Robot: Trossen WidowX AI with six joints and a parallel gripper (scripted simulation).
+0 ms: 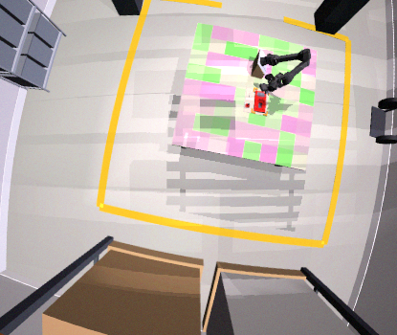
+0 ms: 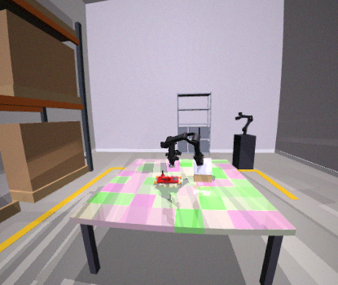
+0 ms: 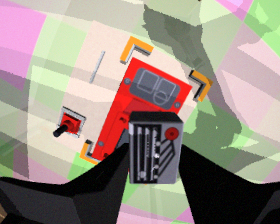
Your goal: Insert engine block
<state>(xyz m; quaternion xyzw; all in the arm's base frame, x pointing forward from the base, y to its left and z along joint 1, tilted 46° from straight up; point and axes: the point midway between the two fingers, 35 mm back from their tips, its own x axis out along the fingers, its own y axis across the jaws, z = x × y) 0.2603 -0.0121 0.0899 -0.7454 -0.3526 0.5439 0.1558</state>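
Note:
The engine block [image 3: 155, 150] is a grey block with dark slots and a red round spot on top. My gripper [image 3: 153, 149] [image 1: 264, 89] [image 2: 172, 164] is shut on it and holds it raised above the table, over the rear part of the car body in the wrist view. The red car body [image 1: 260, 101] [image 2: 167, 179] [image 3: 123, 100] lies on the table between orange corner brackets, with a grey window panel at its far end, and looks turned in the wrist view. Its opening is mostly hidden behind the block and a finger; the rib cannot be made out.
A small red part with a black knob [image 3: 71, 124] stands on the pale board [image 3: 83, 80] beside the car body. Orange corner brackets [image 3: 136, 46] [image 3: 203, 86] stand close around the body. A tan and white box [image 2: 203, 177] stands near the arm's base on the patchwork table [image 2: 142, 203].

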